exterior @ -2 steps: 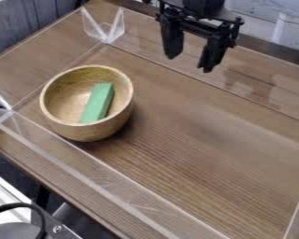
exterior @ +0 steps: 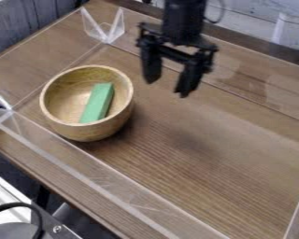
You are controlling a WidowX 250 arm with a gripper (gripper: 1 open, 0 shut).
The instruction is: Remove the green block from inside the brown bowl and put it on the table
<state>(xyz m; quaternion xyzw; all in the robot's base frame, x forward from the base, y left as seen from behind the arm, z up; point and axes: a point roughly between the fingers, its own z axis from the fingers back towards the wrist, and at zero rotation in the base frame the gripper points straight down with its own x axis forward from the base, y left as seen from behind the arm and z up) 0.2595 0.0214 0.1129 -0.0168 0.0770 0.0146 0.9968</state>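
The brown bowl [exterior: 86, 103] sits on the left part of the table [exterior: 202, 149]. Inside it the green block [exterior: 97, 102] lies slanted against the bowl's right inner wall. My gripper [exterior: 168, 77] hangs above the table to the right of the bowl and a little behind it, apart from both. Its two dark fingers [exterior: 149, 65] point down and stand open with nothing between them.
Low clear acrylic walls [exterior: 106, 28] edge the tabletop at the back left, the front left and the right. Wood-grain surface stretches in front of and to the right of the bowl.
My gripper has moved left and toward the front, closer to the bowl. Bowl and block have not moved.
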